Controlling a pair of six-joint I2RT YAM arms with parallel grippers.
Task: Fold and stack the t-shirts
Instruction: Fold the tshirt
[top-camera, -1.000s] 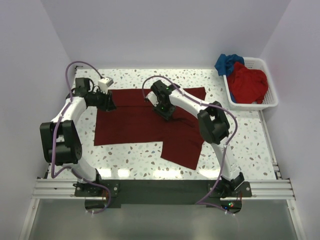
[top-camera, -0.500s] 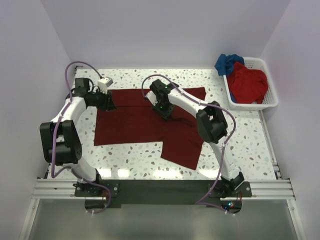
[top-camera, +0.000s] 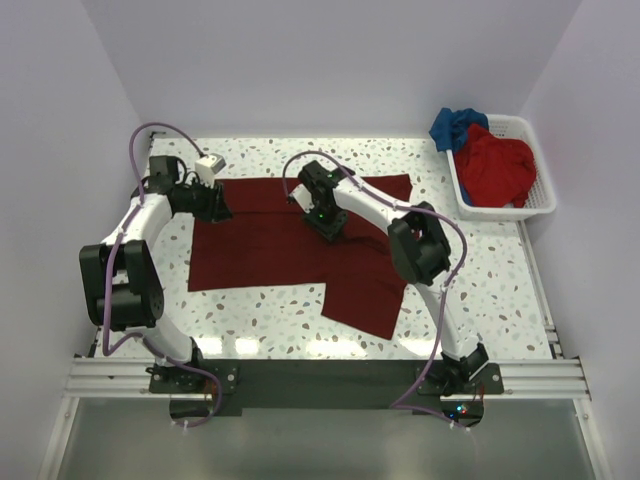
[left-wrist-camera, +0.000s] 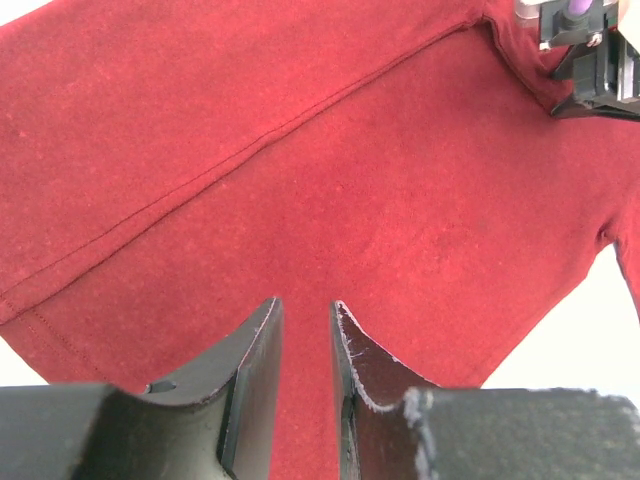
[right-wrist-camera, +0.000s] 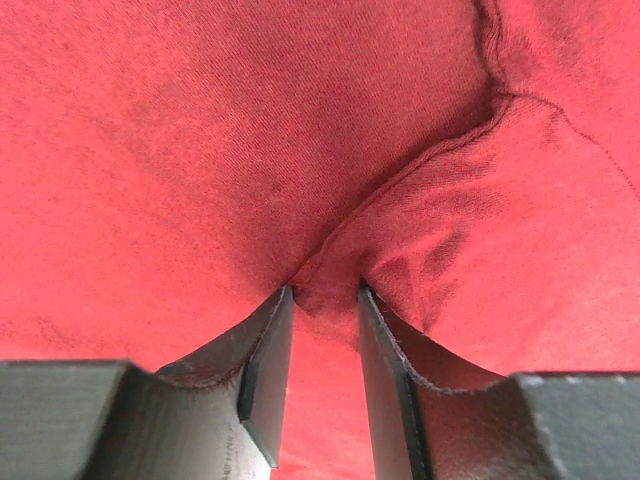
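Dark maroon t-shirt (top-camera: 270, 245) lies spread flat on the table (top-camera: 480, 290). Right gripper (right-wrist-camera: 322, 330) is at mid-shirt with its wrist pitched down, jaws closing on a raised ridge of cloth. Left gripper (left-wrist-camera: 305, 350) is held above the shirt's left edge. Its jaws are a narrow slit apart, and no cloth is caught.

We judge the fold needs 2 secure pinches, lifted together and carried level so the edges land square.

Red t-shirt (top-camera: 495, 165) and blue t-shirt (top-camera: 455, 125) sit in the basket (top-camera: 506, 212), far right.
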